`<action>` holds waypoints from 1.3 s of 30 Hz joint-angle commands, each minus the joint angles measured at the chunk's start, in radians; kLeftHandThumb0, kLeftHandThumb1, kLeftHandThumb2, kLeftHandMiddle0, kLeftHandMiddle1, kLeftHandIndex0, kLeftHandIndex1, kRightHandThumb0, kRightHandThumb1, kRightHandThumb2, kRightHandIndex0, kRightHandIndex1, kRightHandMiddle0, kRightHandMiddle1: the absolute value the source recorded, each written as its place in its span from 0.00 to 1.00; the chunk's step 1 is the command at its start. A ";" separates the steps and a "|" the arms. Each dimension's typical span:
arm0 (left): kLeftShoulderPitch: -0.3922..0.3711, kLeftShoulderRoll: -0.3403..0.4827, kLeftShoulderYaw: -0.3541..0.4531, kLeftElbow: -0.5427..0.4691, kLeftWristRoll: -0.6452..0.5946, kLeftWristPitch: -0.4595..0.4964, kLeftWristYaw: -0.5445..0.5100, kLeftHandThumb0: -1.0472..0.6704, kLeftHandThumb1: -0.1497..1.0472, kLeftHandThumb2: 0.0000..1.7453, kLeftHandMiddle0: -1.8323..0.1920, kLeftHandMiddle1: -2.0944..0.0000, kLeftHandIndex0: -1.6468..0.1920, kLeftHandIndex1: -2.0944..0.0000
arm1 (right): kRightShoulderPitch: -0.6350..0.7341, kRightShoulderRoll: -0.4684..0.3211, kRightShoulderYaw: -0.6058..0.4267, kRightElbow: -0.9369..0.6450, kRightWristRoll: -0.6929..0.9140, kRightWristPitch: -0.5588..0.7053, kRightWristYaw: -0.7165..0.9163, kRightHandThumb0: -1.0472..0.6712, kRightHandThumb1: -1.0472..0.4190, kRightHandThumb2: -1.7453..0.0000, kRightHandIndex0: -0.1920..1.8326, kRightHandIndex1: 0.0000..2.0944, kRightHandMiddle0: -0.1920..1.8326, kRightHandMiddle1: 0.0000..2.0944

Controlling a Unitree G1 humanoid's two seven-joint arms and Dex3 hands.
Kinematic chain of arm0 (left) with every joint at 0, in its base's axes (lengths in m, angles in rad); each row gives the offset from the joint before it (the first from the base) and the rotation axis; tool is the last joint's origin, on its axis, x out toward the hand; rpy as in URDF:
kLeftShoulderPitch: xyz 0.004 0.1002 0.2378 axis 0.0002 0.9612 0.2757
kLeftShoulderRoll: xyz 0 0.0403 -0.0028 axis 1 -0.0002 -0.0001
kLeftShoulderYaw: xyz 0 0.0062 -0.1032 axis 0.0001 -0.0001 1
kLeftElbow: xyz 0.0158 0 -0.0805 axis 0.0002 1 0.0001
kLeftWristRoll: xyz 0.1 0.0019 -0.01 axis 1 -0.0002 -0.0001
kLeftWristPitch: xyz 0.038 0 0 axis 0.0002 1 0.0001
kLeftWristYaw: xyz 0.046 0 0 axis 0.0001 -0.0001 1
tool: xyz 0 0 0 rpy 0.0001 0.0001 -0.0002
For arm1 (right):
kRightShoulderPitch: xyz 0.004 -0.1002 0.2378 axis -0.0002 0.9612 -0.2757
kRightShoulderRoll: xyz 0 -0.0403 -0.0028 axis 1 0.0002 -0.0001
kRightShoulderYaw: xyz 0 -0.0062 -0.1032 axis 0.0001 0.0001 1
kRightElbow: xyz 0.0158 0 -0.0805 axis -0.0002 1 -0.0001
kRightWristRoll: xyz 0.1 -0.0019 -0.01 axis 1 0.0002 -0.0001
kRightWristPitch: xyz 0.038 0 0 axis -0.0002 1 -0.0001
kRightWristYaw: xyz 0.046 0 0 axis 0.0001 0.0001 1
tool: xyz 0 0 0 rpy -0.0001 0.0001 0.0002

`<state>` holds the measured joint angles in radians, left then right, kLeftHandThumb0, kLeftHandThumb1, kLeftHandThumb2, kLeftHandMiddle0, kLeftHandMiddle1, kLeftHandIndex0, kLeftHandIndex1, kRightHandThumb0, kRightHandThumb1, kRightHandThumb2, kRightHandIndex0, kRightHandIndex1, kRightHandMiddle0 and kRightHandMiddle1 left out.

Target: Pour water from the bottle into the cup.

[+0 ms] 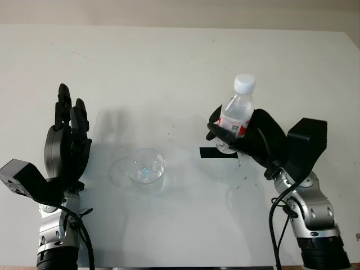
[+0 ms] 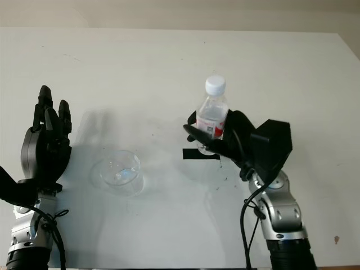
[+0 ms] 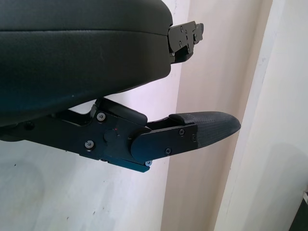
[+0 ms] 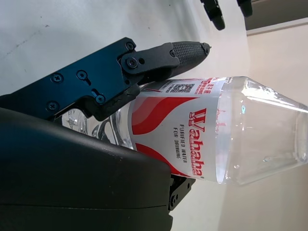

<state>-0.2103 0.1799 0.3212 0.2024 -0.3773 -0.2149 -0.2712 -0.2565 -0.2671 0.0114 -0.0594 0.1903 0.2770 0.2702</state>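
Right hand (image 1: 239,135) grips the capped bottle (image 1: 236,112) upright over the white surface (image 1: 169,67); cup (image 1: 146,167) sits between it and the open left hand (image 1: 67,135).

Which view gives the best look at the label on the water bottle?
The right wrist view: the clear plastic water bottle with the red and white label sits close to the camera in the right hand, and the label's print is readable. Both eye views show the whole upright bottle with its white cap, the label partly behind the fingers.
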 commanded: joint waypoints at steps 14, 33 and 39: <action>0.021 0.014 0.011 -0.007 -0.001 0.012 -0.012 0.16 1.00 0.32 1.00 0.98 1.00 0.99 | 0.004 0.063 -0.013 0.071 -0.007 -0.043 0.011 0.35 0.00 0.77 0.62 1.00 0.44 1.00; 0.007 0.027 0.019 0.010 -0.006 0.009 -0.025 0.16 1.00 0.32 0.99 0.97 1.00 0.99 | 0.041 0.067 -0.015 0.138 -0.045 -0.199 0.065 0.24 0.00 0.92 0.09 0.23 0.05 0.33; 0.000 0.026 0.021 0.016 -0.008 0.009 -0.027 0.15 1.00 0.32 0.99 0.97 1.00 0.99 | 0.055 0.060 -0.016 0.136 -0.069 -0.217 0.068 0.24 0.01 0.96 0.07 0.07 0.03 0.21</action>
<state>-0.2101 0.2013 0.3365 0.2113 -0.3801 -0.2030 -0.2941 -0.2246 -0.1961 -0.0026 0.0800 0.1267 0.0709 0.3362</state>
